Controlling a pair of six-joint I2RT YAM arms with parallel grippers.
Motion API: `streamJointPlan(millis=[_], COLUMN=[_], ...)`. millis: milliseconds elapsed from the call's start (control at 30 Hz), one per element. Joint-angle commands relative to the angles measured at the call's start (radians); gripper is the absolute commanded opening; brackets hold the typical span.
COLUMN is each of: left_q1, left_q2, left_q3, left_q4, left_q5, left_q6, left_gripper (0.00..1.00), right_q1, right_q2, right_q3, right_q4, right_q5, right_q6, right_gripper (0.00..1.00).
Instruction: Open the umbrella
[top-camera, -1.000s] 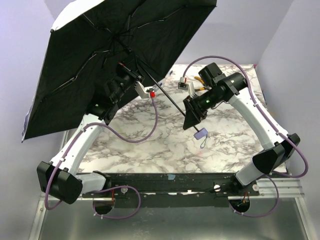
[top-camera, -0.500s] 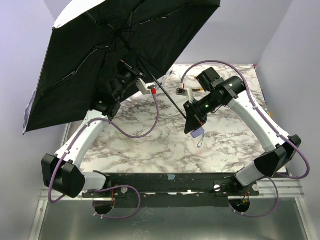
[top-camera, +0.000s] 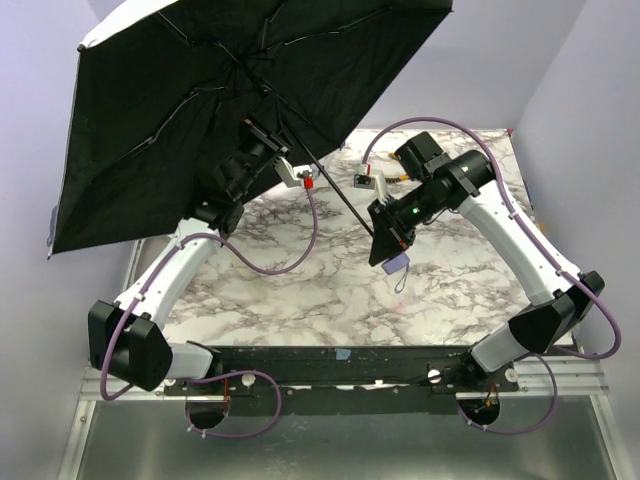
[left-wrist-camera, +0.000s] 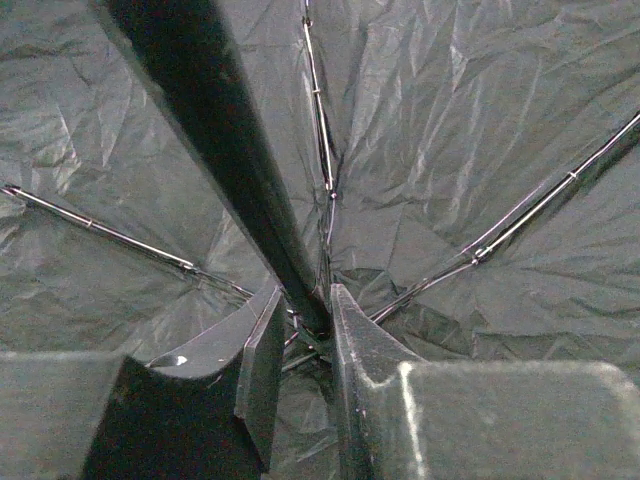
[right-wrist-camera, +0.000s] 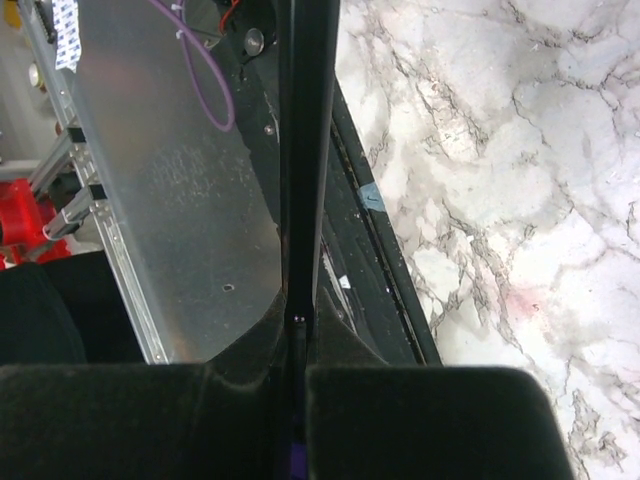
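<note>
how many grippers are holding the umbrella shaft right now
1. The left gripper is opening at the umbrella shaft high, near the canopy hub; the right gripper clamps it low, just above the handle.

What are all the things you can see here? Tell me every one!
umbrella: one, open, black inside with a pale edge, raised at far left
shaft: one, thin black, slanting from canopy to handle
handle: one, lavender with a strap, at the shaft's low end
table: one, white-grey marble top
metal plate: one, silver, near edge
cables: several, purple, looping over the table
left gripper: one, black, opening at the shaft near the canopy
right gripper: one, black, shut on the shaft near the handle
</note>
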Motion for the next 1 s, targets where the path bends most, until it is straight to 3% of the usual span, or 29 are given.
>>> streamJointPlan(millis=[0,333,500,767,967], left_q1=[0.012,0.039,0.07,0.073,0.055], left_q2=[0.002,0.017,0.024,-0.052,-0.073], left_q3=[-0.003,-0.017,-0.008,-0.086,-0.116], left_q4=[0.025,-0.01,-0.053,-0.179,-0.211], left_q5=[0.051,0.077,0.1,0.271,0.3], left_q6=[0.043,0.057,0.058,0.063,0.038], left_gripper=[0.26,0.34,0.33,0.4,0.4], right_q1=[0.02,0.02,0.021,0.02,0.02], right_q2=[-0.038,-0.048,-0.06,-0.049,-0.051], right_q3=[0.021,0.012,0.011,0.013,0.006], right_q4=[-0.021,-0.022,-0.023,-0.01,0.018], right_q5=[-0.042,-0.048,-0.045,-0.059,-0.064], right_q6=[-0.07,-0.093,-0.111,-0.117,-0.095], right_gripper=[0.01,0.01,0.01,0.01,0.01])
